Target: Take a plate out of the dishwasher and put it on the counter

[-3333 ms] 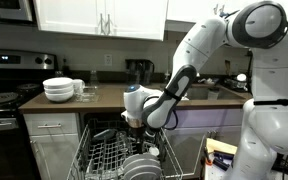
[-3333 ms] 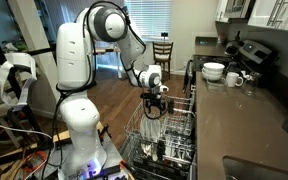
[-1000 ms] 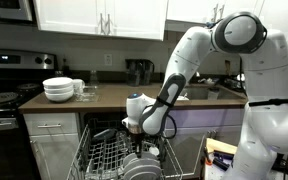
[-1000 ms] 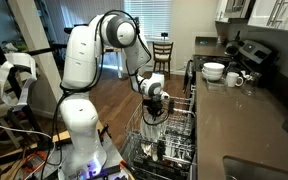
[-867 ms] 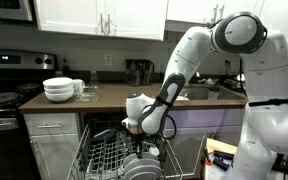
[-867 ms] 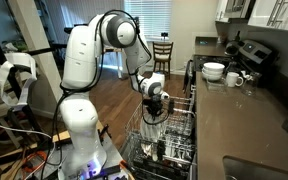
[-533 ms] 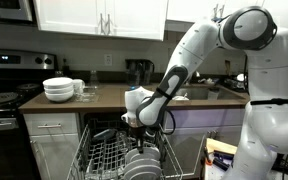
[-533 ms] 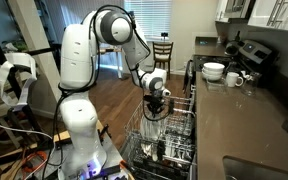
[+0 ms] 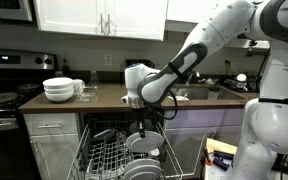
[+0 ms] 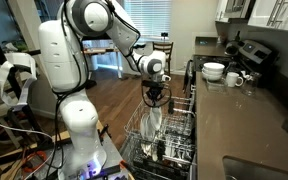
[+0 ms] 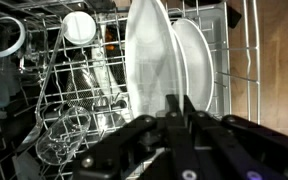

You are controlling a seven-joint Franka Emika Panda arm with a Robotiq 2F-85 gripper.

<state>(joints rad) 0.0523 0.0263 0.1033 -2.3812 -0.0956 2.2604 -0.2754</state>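
Observation:
My gripper (image 9: 139,120) (image 10: 154,100) hangs over the open dishwasher (image 9: 109,155) (image 10: 172,140) and is shut on the top rim of a round pale plate (image 9: 142,142) (image 10: 154,122). The plate hangs on edge below the fingers, lifted above the wire rack. In the wrist view the gripper (image 11: 180,100) pinches the plate (image 11: 147,55), seen edge-on, with a second plate (image 11: 194,62) just behind it over the rack. The brown counter (image 9: 99,98) (image 10: 234,120) runs behind and beside the dishwasher.
Stacked white bowls (image 9: 58,89) (image 10: 214,71) and cups stand on the counter near the black stove (image 9: 2,100) (image 10: 252,55). The rack (image 11: 64,110) holds glasses and more dishes. A sink (image 9: 209,92) lies behind the arm. A chair (image 10: 163,52) stands far back.
The arm has risen and straightened, carrying the plate up out of the rack. The gripper has closed on the plate's rim.

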